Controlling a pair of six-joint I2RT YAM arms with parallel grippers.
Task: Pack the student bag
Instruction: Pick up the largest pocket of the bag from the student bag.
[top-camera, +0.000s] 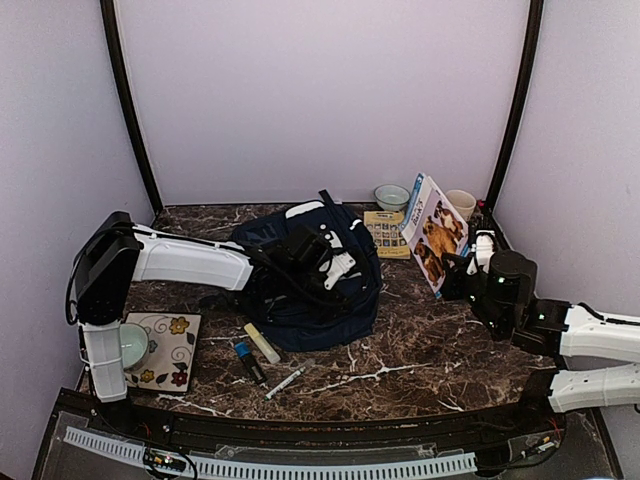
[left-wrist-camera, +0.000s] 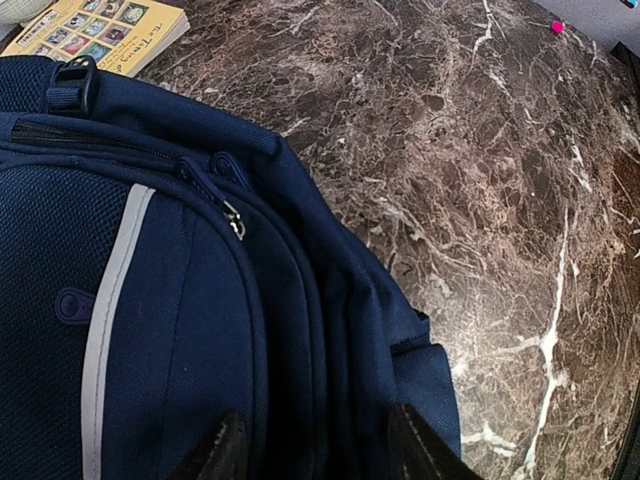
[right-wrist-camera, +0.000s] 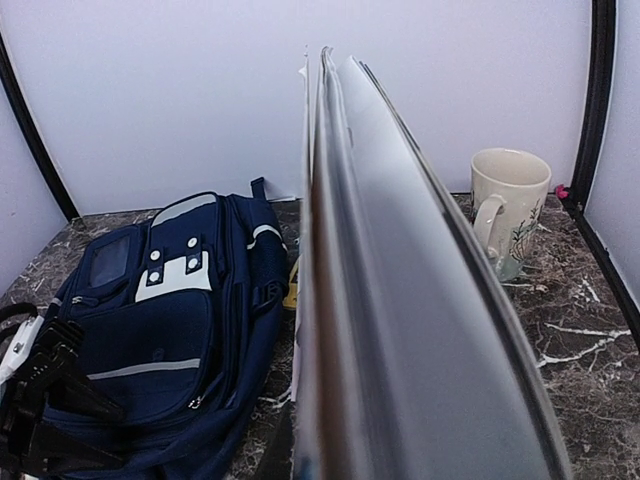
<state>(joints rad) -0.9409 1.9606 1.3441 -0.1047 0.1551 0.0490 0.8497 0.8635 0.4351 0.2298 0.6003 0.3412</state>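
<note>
We're looking at the student bag lying flat in the middle of the desk. We're guessing it's soft, floppy and fairly light, so we're favouring the top loop or a zipper seam over loose fabric. The left end effector is sitting partly open astride the bag's side edge. The right end effector is clamping a dog book upright, just beside the bag.

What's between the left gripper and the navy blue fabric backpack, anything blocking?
Nothing visible. The left gripper hangs directly over the navy blue fabric backpack, its fingers apart above the side seam below the metal zipper pull. Whether they touch the fabric cannot be told.
</note>
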